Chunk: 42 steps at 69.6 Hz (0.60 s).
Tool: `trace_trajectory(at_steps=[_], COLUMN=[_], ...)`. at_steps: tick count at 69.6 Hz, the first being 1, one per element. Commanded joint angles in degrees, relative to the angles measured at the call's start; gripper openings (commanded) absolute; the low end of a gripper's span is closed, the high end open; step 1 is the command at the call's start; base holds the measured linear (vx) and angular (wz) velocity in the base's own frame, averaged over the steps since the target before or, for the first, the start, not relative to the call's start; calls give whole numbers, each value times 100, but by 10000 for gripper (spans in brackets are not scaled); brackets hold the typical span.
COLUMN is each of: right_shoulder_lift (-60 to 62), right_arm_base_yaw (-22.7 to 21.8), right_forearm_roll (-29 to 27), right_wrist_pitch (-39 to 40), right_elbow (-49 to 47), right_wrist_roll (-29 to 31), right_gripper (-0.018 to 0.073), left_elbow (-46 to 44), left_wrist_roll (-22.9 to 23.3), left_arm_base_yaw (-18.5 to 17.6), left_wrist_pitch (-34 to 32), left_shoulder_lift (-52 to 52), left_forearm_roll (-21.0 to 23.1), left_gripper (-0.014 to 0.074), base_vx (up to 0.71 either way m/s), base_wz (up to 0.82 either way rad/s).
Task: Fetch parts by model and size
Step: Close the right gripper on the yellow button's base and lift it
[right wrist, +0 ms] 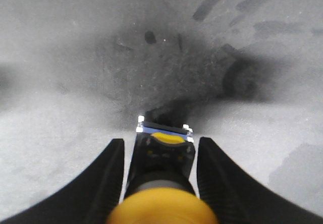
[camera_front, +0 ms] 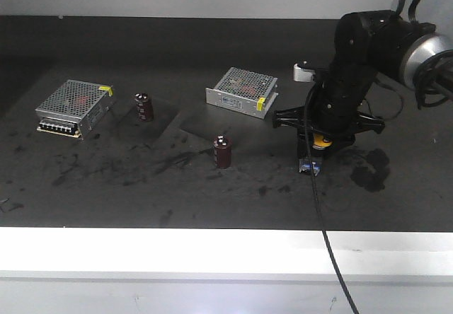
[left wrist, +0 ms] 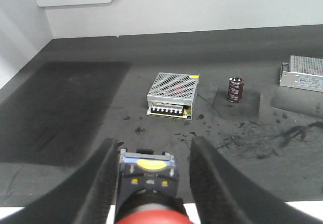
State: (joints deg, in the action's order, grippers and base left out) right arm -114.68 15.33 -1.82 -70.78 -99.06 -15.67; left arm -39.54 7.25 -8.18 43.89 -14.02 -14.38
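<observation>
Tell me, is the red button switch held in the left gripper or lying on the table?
Held: the red-capped switch sits between the fingers of the left gripper, raised off the table.

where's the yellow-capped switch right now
In the front view the yellow-capped switch sits between the right gripper's fingers, low over the table on the picture's right, right of the nearer capacitor and nearer the camera than the middle power-supply box.
</observation>
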Motion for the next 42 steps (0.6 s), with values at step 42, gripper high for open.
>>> trace_trajectory(at_steps=[42], right_shoulder_lift=[1289], right_arm_base_yaw=[289], right_forearm_roll=[656], right_wrist_pitch=[795], right_elbow=[-142], right_wrist_roll=[692], right_gripper=[-6], left_elbow=[-130], left_wrist_roll=[-6], left_arm_base_yaw=[-25], left_wrist_pitch=[-470], left_shoulder_lift=[-77], left_forearm_roll=[-63], left_gripper=[-6], base_vx=[0], base_wz=[0])
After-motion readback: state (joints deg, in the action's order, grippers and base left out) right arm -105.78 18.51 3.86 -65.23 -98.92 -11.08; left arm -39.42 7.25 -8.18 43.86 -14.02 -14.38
